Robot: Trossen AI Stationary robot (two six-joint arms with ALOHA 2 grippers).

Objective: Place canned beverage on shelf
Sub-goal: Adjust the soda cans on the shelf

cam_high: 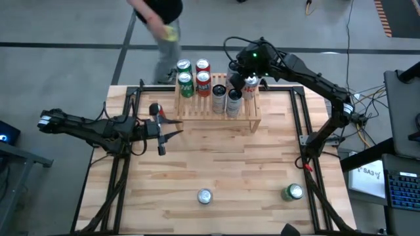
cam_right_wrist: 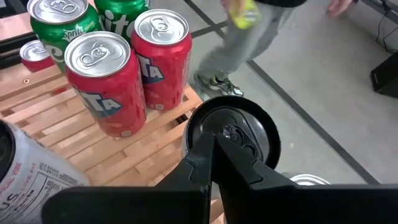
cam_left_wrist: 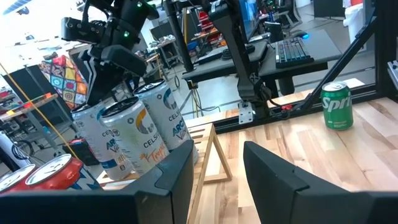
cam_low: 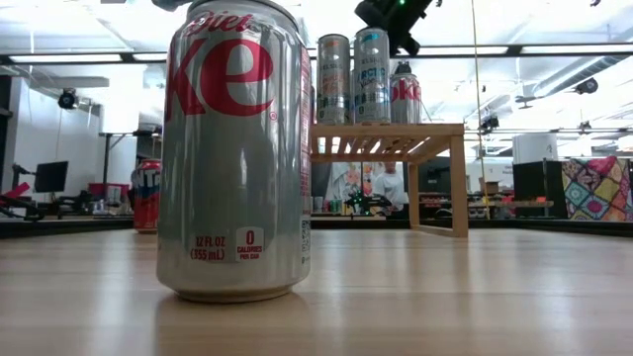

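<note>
**Meanwhile at the shelf: one pincer shut above the cans, the other part open and empty**

Right now the shelf (cam_high: 218, 113) stands at the table's (cam_high: 216, 164) far edge, near its middle. On its slatted top stand two green cans (cam_high: 185, 77) and two red cans (cam_high: 203, 77) toward its left end, and silver cans (cam_high: 226, 99) toward its right end.

The right pincer (cam_high: 244, 72) hovers over the shelf's right end, its fingers closed together with nothing between them; in the right wrist view a dark-topped can (cam_right_wrist: 233, 134) sits just beyond the closed fingertips.

The left pincer (cam_high: 156, 124) is over the table just left of the shelf, part open with nothing in its hold. Its wrist view looks past its fingers (cam_left_wrist: 273, 180) toward the silver cans.

Near the table's front edge stand two more cans: a silver one (cam_high: 205, 196) near the middle and a green one (cam_high: 293, 192) toward the right corner. A person (cam_high: 161, 19) walks past beyond the table's far edge.
</note>
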